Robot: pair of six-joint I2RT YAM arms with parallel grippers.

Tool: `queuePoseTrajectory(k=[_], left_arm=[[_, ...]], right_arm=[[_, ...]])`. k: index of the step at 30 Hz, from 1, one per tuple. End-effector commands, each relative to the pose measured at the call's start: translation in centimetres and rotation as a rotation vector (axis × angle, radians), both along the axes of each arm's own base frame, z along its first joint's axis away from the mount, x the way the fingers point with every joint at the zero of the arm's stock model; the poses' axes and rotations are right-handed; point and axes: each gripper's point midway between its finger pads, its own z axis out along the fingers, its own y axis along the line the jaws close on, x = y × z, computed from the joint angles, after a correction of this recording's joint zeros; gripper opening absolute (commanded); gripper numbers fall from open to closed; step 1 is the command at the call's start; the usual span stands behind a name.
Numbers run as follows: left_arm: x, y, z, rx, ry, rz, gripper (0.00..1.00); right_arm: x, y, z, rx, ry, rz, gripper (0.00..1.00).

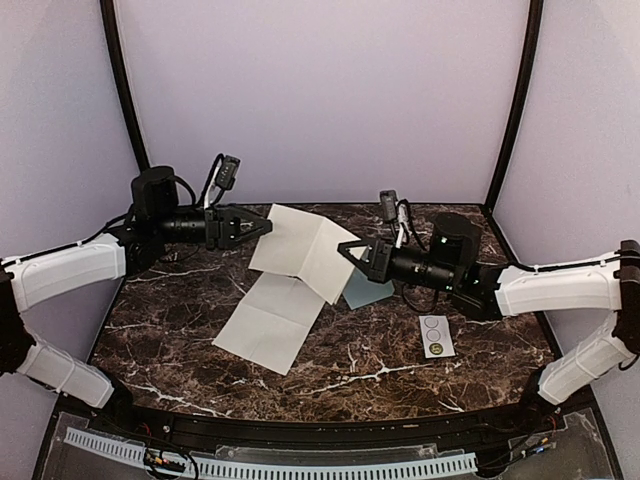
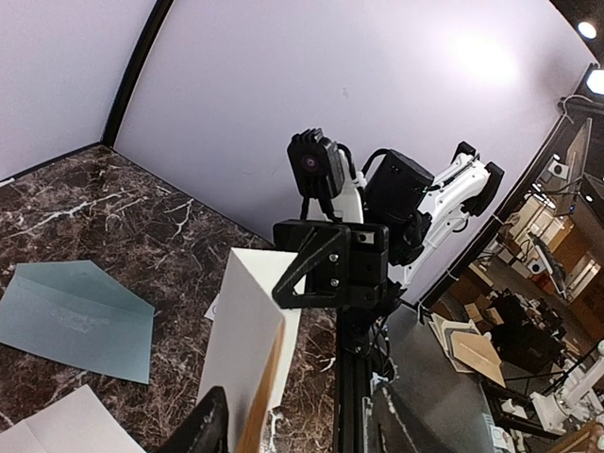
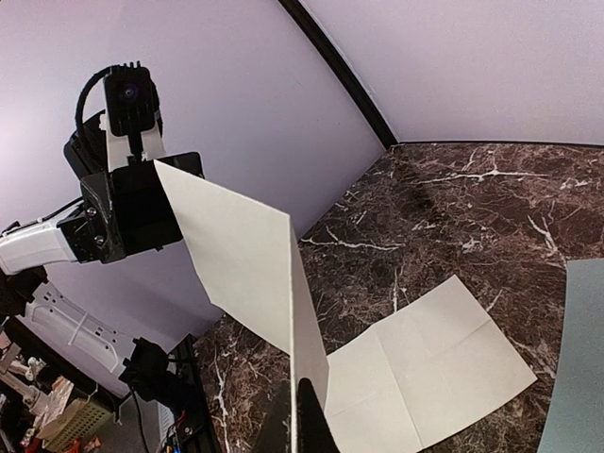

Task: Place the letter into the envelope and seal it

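right gripper (image 1: 352,254): pressed together on the letter's (image 1: 300,245) right edge, just left of the envelope (image 1: 368,291)
letter: lifted and tented along a crease, a separate sheet flat on the table (image 1: 400,380), left of the envelope
left gripper (image 1: 258,225): jaws spread at the letter's far corner, well left of the envelope; no clamp, by the look
envelope: flat, partly hidden by the right gripper
step: probably folding the letter down to envelope size
how: swing one half of the raised sheet over the other, follow the existing crease, match edges before pressing; go low and slow so the paper doesn't buckle or slide
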Motion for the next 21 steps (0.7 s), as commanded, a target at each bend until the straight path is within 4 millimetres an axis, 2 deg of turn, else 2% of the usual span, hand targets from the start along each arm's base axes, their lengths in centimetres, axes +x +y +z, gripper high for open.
queuePoseTrajectory(k=[1, 4, 7, 13, 18, 21], left_arm=[[-0.2, 1.6, 3.0, -0.028, -0.134, 0.082, 0.52], [0.2, 2.9, 4.0, -0.036, -0.176, 0.150, 0.53], [1.5, 4.3, 4.5, -0.033, -0.194, 0.248, 0.54], [5.1, 6.3, 3.0, 0.037, -0.140, 0.457, 0.55], [7.6, 8.4, 1.4, 0.099, -0.075, 0.625, 0.55], [8.4, 9.2, 0.8, 0.111, -0.049, 0.661, 0.56]], right_arm=[[-0.1, -0.2, 1.3, 0.001, -0.038, -0.008, 0.00], [-0.4, -0.3, 1.6, -0.006, -0.057, 0.005, 0.00], [-0.9, -0.1, 2.0, -0.014, -0.082, 0.036, 0.00], [-2.9, 0.9, 3.3, -0.013, -0.138, 0.173, 0.00], [-3.7, 1.6, 3.6, -0.043, -0.155, 0.245, 0.00], [-4.2, 1.8, 4.1, -0.041, -0.168, 0.276, 0.00]])
